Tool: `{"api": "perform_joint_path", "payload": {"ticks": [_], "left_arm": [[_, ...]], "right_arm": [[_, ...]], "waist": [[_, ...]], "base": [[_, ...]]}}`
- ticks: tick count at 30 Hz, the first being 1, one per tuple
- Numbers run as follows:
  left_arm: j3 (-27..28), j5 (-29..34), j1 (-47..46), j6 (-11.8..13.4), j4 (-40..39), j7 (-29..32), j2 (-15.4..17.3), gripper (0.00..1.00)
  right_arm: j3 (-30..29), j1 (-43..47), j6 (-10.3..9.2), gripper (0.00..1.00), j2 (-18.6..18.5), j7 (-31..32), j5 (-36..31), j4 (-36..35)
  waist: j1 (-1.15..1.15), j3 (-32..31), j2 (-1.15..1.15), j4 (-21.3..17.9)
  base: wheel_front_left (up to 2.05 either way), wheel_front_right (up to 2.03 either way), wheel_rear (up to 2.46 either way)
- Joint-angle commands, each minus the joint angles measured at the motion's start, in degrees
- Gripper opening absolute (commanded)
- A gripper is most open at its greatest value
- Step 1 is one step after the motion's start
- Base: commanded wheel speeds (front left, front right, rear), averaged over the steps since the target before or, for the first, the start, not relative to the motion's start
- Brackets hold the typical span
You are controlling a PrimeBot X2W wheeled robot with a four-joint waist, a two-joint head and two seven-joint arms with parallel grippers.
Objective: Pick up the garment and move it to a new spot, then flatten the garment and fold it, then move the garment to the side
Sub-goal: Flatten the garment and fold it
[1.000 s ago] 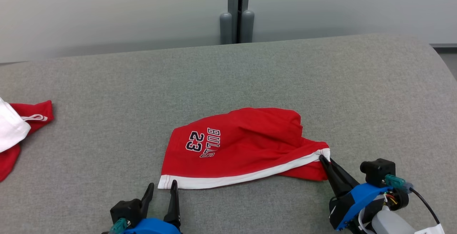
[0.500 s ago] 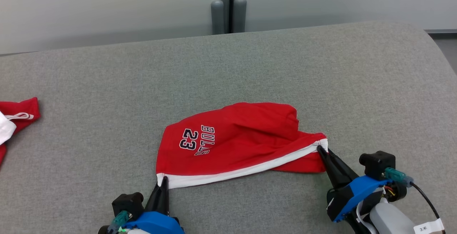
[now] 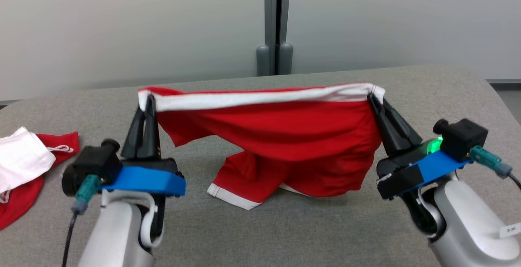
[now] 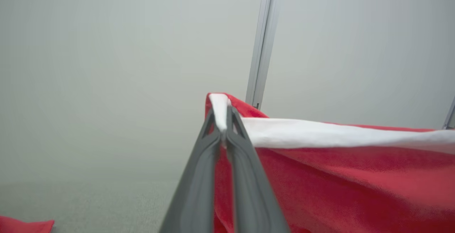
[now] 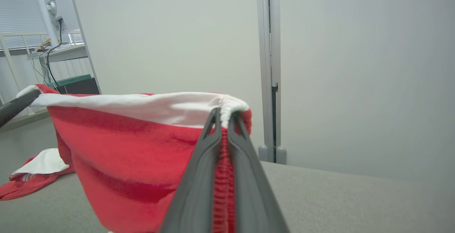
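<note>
**Garment Suspended Between Both End Effectors**

The left end effector (image 3: 149, 99) is closed on one upper corner of the red garment (image 3: 285, 132). In the left wrist view its two fingers pinch the garment's white band between their tips. The right end effector (image 3: 372, 96) is closed on the opposite corner of the same band, where the fabric bunches between its tips. Both end effectors point forward, nearly level, above the grey worktop (image 3: 285, 230).

The garment hangs between the two end effectors. The white band runs taut and nearly level from one pair of tips to the other. Below the band the red cloth sags in broad folds. Its lower part rests on the worktop, below and between the end effectors, with a white-trimmed hem (image 3: 232, 195) lying nearer the left one.

A green indicator light (image 3: 434, 145) glows on the body of the right end effector.

Outboard of the left end effector, well apart from it, a separate pile of red and white cloth (image 3: 24, 165) lies on the worktop. Beyond the garment, past the far edge of the worktop, a grey vertical post (image 3: 276, 22) stands against a pale wall, roughly midway between the two end effectors.
</note>
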Motion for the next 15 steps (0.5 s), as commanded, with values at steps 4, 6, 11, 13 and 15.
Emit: {"api": "perform_joint_path", "payload": {"ticks": [4, 6, 11, 13, 15], "left_arm": [[1.22, 2.76, -8.00, -1.04, -2.31, -0.15, 2.83, 0.00], [1.35, 3.40, -11.49, -0.73, -2.01, -0.02, 3.64, 0.00], [0.57, 5.34, -20.31, 0.92, -0.77, 2.13, 3.78, 0.00], [0.16, 6.15, -24.07, 1.47, 0.67, 2.24, 3.57, 0.00], [-0.44, 6.91, -28.02, 2.01, 2.76, 2.26, 3.31, 0.00]], "right_arm": [[0.73, -5.87, 0.01, 0.00, -2.47, -0.20, 1.18, -4.38], [1.72, -8.72, 0.01, 0.00, -3.72, -0.19, 1.01, -4.82], [3.89, -17.13, 0.01, 0.00, -6.03, -0.19, 0.79, -2.85], [4.48, -21.10, 0.01, 0.00, -6.33, -0.20, 0.53, -1.18], [4.94, -25.59, 0.01, 0.00, -6.77, -0.20, -0.06, 0.75]], "waist": [[0.01, -0.52, 0.00, 0.03], [0.01, 0.44, 0.00, 0.15], [0.01, 5.40, 0.00, 0.63], [0.01, 8.02, 0.00, 0.84], [0.01, 11.01, 0.00, 1.06]], "base": [[0.00, 0.00, 0.00], [0.00, 0.00, 0.00], [0.00, 0.00, 0.00], [0.00, 0.00, 0.00], [0.00, 0.00, 0.00]]}}
